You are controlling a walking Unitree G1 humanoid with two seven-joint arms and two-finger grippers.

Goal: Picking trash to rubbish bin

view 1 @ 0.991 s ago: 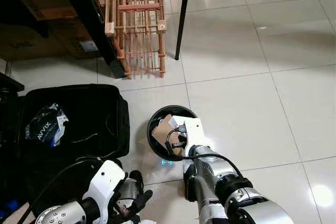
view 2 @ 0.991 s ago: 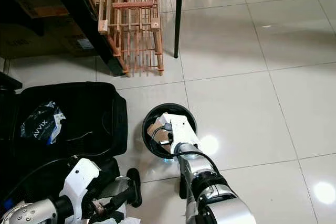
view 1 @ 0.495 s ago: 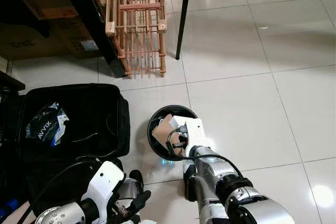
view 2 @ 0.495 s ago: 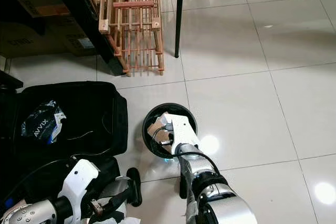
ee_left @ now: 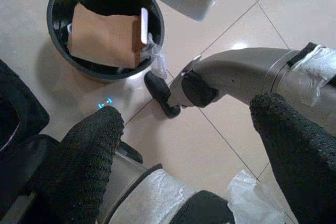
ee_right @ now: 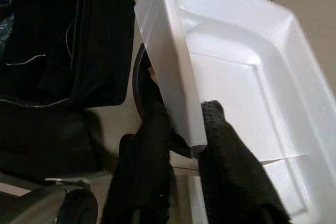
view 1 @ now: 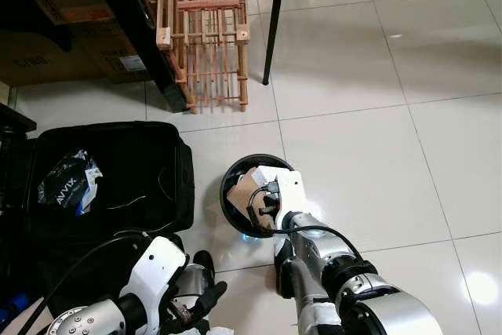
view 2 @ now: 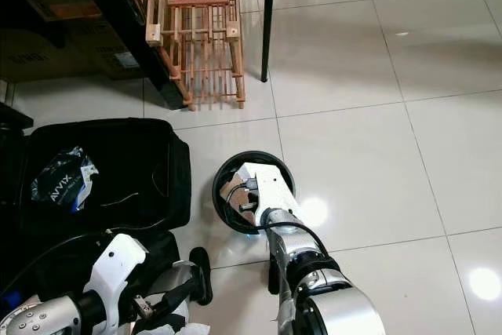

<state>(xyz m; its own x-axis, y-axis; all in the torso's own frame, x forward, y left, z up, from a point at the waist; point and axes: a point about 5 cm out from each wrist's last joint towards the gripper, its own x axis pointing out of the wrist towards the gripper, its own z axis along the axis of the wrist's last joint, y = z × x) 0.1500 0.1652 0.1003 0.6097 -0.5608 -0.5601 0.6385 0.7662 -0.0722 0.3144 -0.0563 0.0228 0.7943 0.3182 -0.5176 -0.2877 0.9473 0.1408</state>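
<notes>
My right gripper (ee_right: 184, 182) is clamped on the edge of a white foam tray (ee_right: 247, 93), one black finger on each side of its wall. In the head views the tray (view 1: 289, 192) sits right over the round black rubbish bin (view 1: 232, 178) on the tiled floor (view 1: 376, 147), tilted, its far end above the rim. A brown cardboard piece (ee_left: 105, 35) already lies in the bin, with another piece's white edge standing against it.

Step in hand, as I judge it: drop the tray into the bin. To do it well, I'd push the wrist a bit farther over the bin centre and angle the tray down so its long side slides past the cardboard, then let go. The tray looks wide against the bin mouth, so releasing too early could leave it perched on the rim or tip it onto the floor. The foam is light and may cling to the finger pads; spread them fully before pulling back.

My left gripper (ee_left: 189, 145) hangs low, near left of the bin, fingers spread, holding nothing. Crumpled white paper (ee_left: 252, 203) lies on the floor just beside it, likely the next pick.

Left of the bin is an open black suitcase (view 1: 149, 162) with a printed plastic bag (view 1: 69, 186) inside. A wooden rack (view 1: 205, 29) and a black pole leg (view 1: 273, 21) stand far, against a dark cabinet (view 1: 70, 13).
</notes>
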